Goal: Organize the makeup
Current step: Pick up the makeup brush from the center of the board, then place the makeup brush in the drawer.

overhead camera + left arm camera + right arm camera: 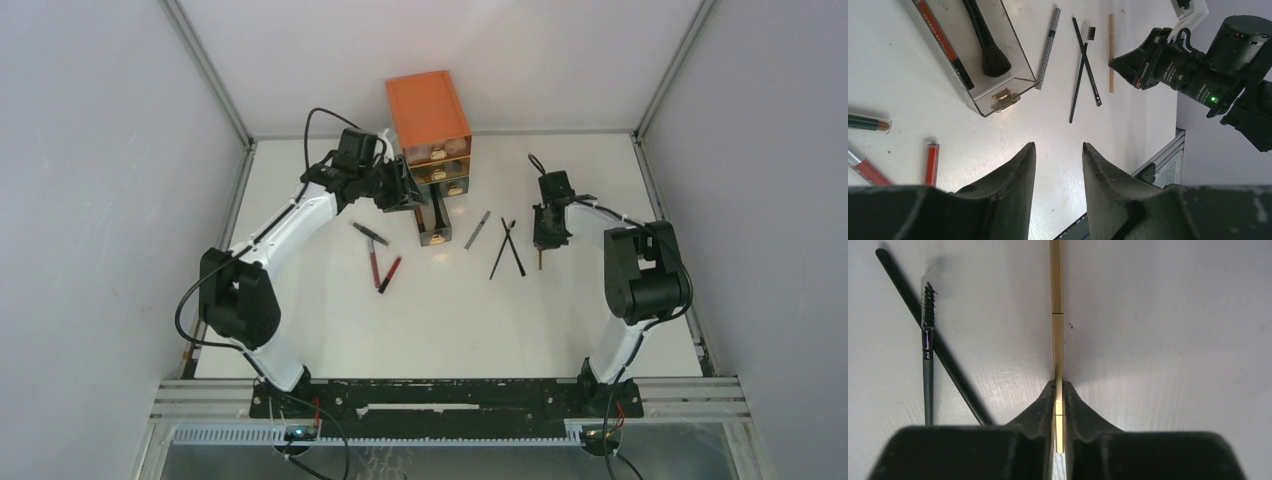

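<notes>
- The right gripper [1059,390] was clenched on the thin beige pencil [1057,290] right of centre, lying on the white table [1173,315]. Gripped off-centre, it could swivel or slip during lifting.
- The left gripper [1058,150] hung released and empty, near the centre.

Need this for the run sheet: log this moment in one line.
right hand shut on beige pencil | left hand open, empty | drawer pulled out
</notes>
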